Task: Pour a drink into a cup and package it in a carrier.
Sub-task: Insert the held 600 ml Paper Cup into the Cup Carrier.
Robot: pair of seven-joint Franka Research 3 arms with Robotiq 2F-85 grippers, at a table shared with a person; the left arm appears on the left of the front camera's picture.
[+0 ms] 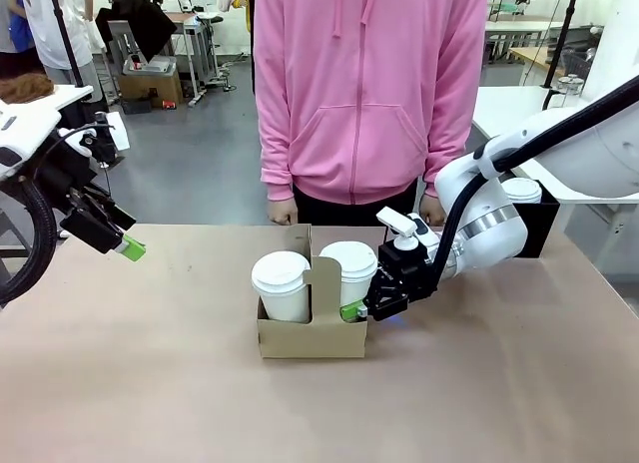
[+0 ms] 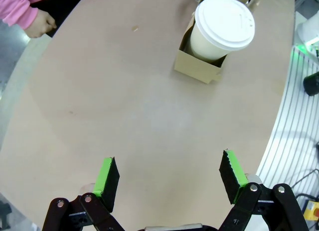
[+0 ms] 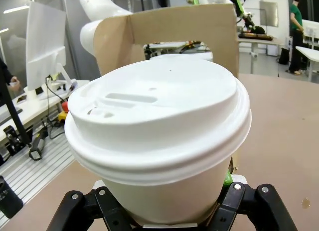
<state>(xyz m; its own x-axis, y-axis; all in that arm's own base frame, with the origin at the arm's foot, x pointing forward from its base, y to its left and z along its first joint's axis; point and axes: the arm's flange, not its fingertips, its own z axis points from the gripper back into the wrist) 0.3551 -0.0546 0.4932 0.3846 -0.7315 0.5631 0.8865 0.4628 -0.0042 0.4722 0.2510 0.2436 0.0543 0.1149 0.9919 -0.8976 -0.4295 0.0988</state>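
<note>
Nearly finished: two lidded cups standing in the carrier (image 1: 312, 333) mid-surface. Right claw (image 1: 371, 305) pinching the right-hand cup (image 1: 348, 267) low in its slot; release and retreat probably all that's left. Left claw (image 1: 128, 247) spread, empty, well off to the side.

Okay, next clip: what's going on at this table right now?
The right tool is shut on a lidded white cup sitting in the right slot of the brown cardboard carrier. A second lidded cup sits in the left slot. The left tool hangs open above bare table, off to the robot's left, holding nothing. A person in a pink hoodie stands at the far side.
</note>
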